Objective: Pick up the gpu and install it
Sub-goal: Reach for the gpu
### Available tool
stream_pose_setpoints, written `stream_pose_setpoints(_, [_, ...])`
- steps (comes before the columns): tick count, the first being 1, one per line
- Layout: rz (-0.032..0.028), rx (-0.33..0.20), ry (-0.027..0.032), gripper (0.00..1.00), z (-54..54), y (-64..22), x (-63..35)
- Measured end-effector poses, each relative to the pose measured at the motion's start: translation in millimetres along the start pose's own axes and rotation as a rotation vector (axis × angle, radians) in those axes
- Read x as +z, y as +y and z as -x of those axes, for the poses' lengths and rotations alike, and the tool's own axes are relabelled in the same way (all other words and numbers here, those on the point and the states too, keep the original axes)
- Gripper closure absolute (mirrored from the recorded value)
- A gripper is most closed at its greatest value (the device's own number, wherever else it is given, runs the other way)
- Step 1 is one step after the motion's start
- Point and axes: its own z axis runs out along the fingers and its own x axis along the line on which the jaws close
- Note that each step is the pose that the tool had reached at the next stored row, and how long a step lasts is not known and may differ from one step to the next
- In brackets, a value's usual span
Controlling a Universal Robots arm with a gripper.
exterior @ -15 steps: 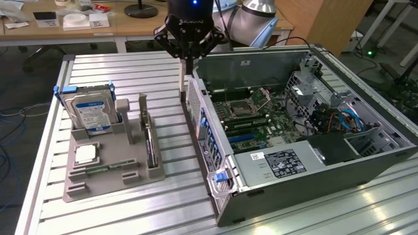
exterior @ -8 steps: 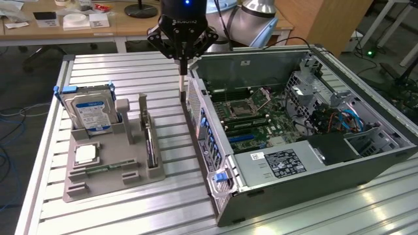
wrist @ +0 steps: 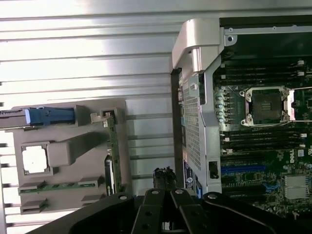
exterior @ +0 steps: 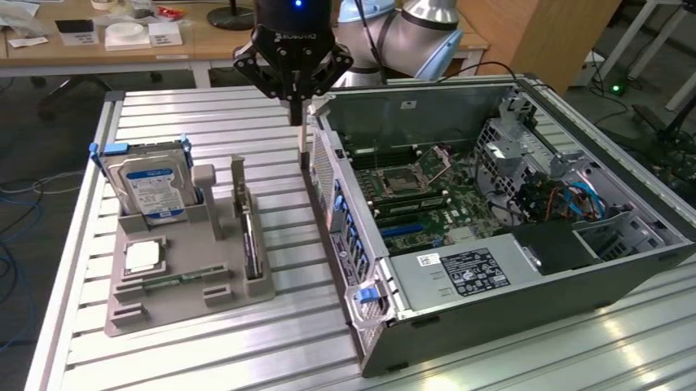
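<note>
— Surface, room?
— We see a slatted metal table [exterior: 196, 358] with a wooden desk [exterior: 212, 45] behind it. An open computer case [exterior: 490, 301] lies beside a grey holder [exterior: 163, 314].
— Jaws?
— We mark the gripper [exterior: 295, 114] pressed together, pinching nothing, above the holder-case gap. The gpu [exterior: 253, 244] stands edge-on in the holder, apart from it.

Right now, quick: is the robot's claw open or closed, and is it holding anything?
Gripper: closed, holding nothing; the gpu stands in the grey tray.
</note>
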Motion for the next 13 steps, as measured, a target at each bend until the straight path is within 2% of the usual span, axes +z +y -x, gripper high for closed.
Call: stream_pose_setpoints(13, [0.0000, 0.000, 0.0002, 0.89, -18.4, -1.4, -0.3])
